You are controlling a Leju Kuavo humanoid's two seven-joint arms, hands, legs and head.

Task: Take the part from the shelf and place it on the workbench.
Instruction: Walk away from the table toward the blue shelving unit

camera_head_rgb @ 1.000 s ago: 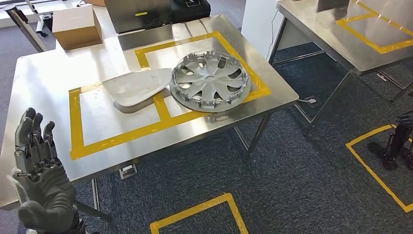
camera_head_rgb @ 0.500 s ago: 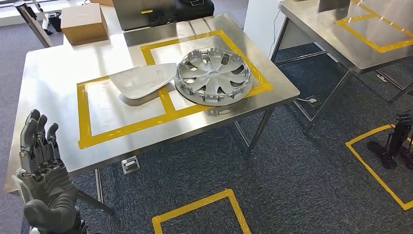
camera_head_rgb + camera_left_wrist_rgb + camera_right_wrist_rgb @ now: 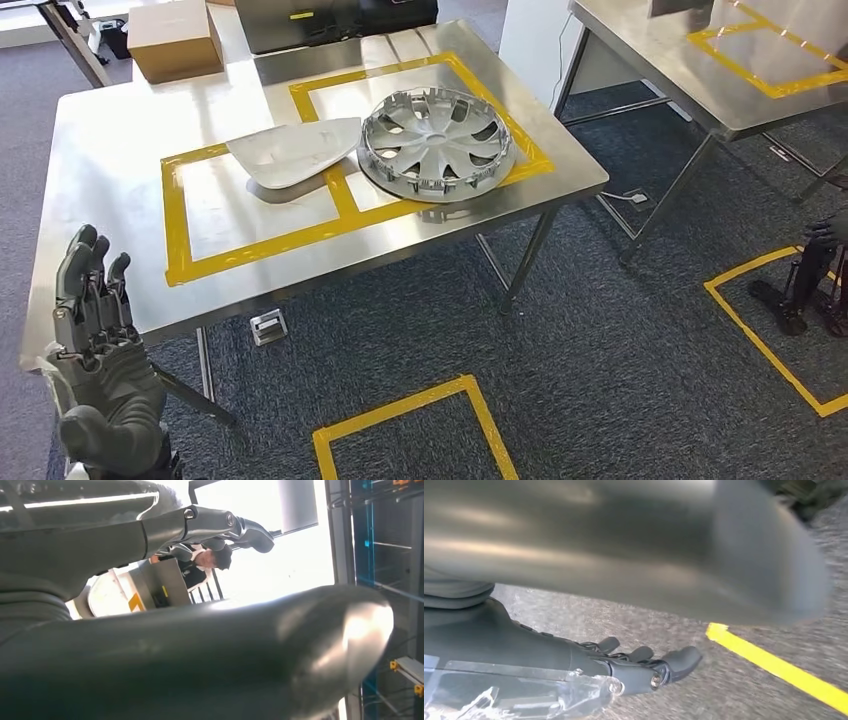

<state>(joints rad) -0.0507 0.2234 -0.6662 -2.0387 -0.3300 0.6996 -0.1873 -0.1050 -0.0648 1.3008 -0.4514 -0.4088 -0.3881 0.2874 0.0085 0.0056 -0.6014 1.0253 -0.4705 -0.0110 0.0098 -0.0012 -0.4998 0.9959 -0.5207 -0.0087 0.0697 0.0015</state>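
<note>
Two parts, a wheel cover (image 3: 437, 146) and a pale panel (image 3: 293, 152), lie on the surface (image 3: 110, 180) at upper centre; we judge placement done, our left robot hand (image 3: 97, 345) and right robot hand (image 3: 644, 667) open and empty.

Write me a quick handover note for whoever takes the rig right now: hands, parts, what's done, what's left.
Left hand: raised at the workbench's near corner, fingers apart, holding nothing.
Right hand: hanging over the carpet near a yellow tape line, fingers extended, holding nothing.
Workbench: silver wheel cover lies in the right taped box; a pale flat panel lies beside it across the tape divider, its tip at the cover's rim.
Done: two parts are on the bench.
Left: no part in hand; whether more remain on the shelf cannot be told.
</note>
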